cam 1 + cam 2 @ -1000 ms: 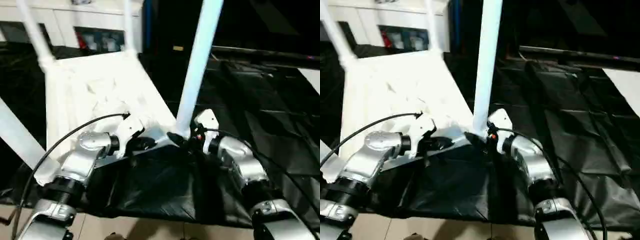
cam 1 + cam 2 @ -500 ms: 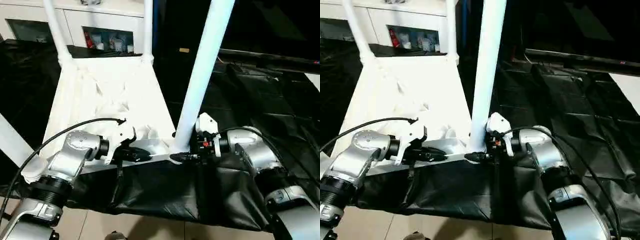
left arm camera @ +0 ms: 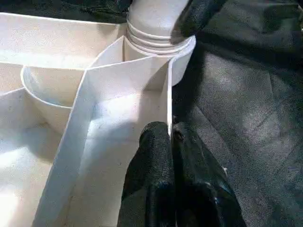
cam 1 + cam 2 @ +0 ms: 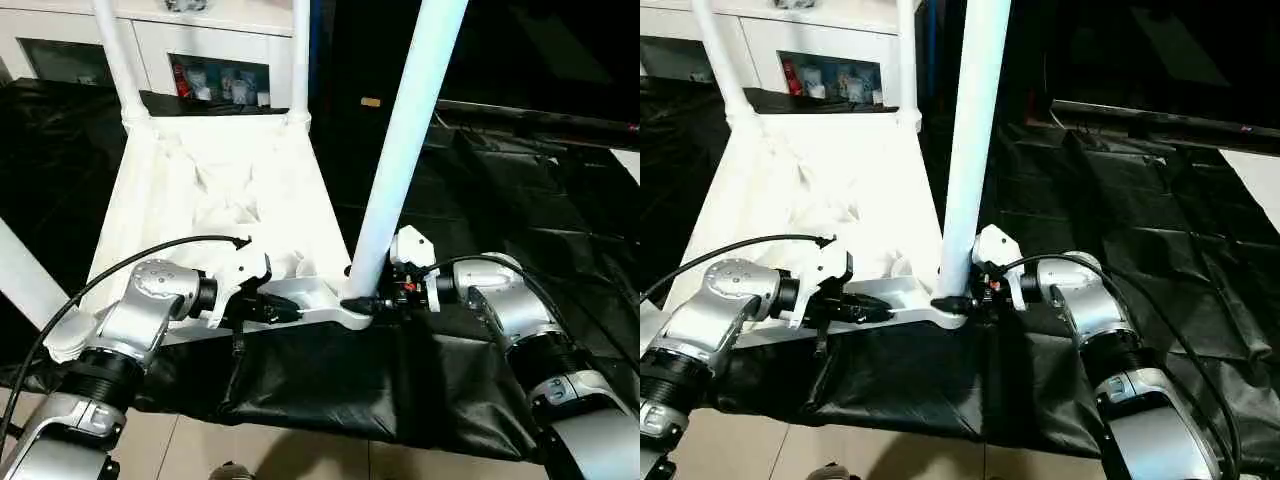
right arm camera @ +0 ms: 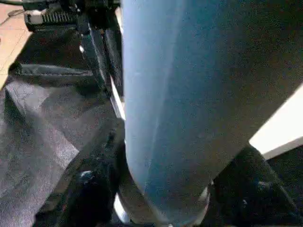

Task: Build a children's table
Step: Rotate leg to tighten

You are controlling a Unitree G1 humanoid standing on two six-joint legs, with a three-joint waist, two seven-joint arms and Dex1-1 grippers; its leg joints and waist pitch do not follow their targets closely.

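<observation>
Surface: black sheeting (image 4: 520,230) covered the floor; pale tiles showed at the near edge.
Room: a white cabinet (image 4: 200,50) stood behind.
Table top (image 4: 215,200): lay underside up on the sheeting, long axis running away from the robot.
Legs: near-right leg (image 4: 405,150) stood upright in its corner socket.
Left gripper (image 3: 170,137): pinched shut on the top's near rim.
Right gripper (image 4: 372,304): fingers straddled the leg's base, around it.

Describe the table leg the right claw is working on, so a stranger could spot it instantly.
The white tabletop lies upside down on black sheeting. The leg rises from its near corner socket, on the robot's right. It looks thicker than the far legs, and the right claw flanks its base.
</observation>
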